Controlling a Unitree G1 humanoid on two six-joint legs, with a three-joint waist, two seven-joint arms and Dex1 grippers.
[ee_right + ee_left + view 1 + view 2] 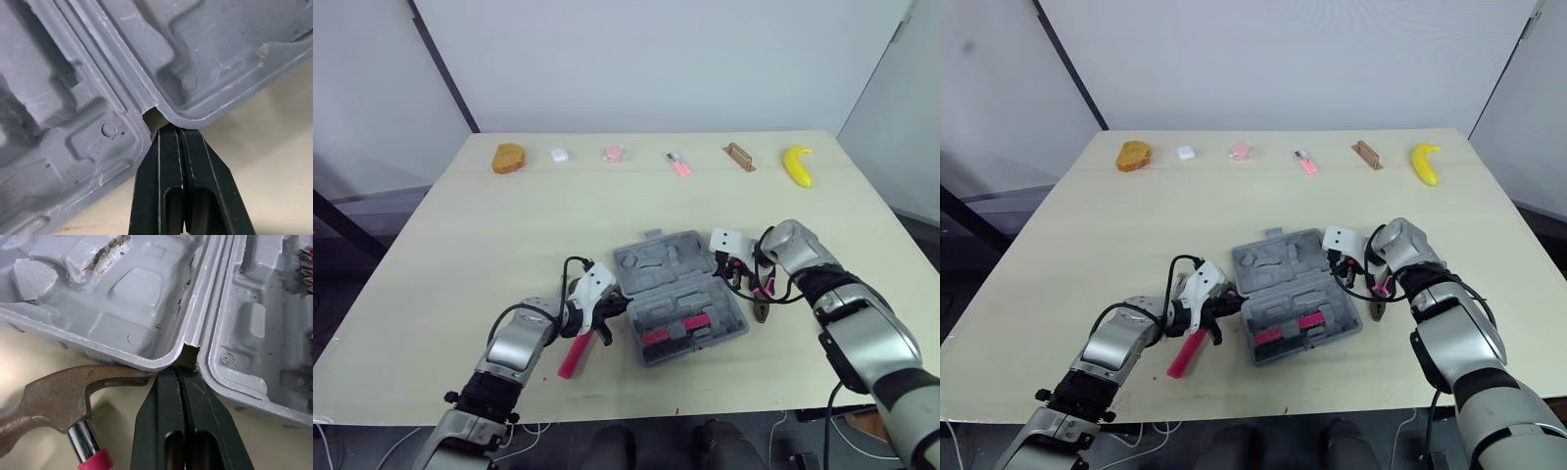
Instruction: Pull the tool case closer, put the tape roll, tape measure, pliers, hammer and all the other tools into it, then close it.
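Observation:
The grey tool case (658, 262) lies open in the middle of the table, and its near half holds pink-handled tools (680, 328). My left gripper (178, 372) is shut with nothing in it, its tips pressed into the hinge notch on the case's left side (619, 305). My right gripper (171, 128) is also shut and bare, its tips at the hinge notch on the right side (724, 276). A hammer (573, 354) with a pink grip lies on the table under my left gripper, its brown head (58, 396) touching the case wall. Pink-handled pliers (762, 299) lie right of the case, under my right wrist.
Along the far edge of the table stand a brown bread-like piece (509, 157), a small white case (559, 154), a pink item (614, 153), a small pink tool (678, 164), a brown block (738, 156) and a banana (798, 164).

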